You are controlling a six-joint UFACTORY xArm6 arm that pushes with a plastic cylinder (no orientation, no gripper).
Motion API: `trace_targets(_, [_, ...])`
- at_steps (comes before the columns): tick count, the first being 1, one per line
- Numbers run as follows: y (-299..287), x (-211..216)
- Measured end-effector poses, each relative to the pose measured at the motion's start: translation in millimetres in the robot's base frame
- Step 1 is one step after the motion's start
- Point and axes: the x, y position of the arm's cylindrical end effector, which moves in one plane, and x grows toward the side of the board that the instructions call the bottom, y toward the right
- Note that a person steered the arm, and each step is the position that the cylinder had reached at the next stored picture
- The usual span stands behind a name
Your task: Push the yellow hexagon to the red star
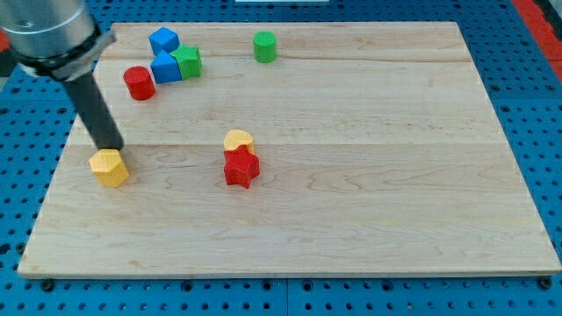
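The yellow hexagon (109, 168) lies near the left edge of the wooden board (369, 211). The red star (241, 167) lies near the board's middle, well to the right of the hexagon. A second yellow block (238, 140), rounded in shape, touches the star's upper side. My tip (114, 147) stands at the hexagon's upper edge, touching it or nearly so. The dark rod rises from there up and to the left.
A red cylinder (139, 82), two blue blocks (163, 40) (165, 68) and a green block (187, 61) cluster at the upper left. A green cylinder (264, 46) stands at the top centre. Blue pegboard surrounds the board.
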Motion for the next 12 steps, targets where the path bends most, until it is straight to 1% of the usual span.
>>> trace_targets(1, [-30.8,1.0])
trace_targets(2, [-11.3,24.9])
trace_targets(3, [73.1,41.9])
trace_targets(4, [122.0,46.6])
trace_targets(5, [107.8,82.5])
trace_targets(6, [150.7,113.0])
trace_targets(7, [174.0,97.0])
trace_targets(8, [173.7,86.4])
trace_targets(9, [162.5,133.3])
trace_targets(10, [108.9,121.5])
trace_targets(11, [110.9,101.2])
trace_targets(12, [118.3,71.4])
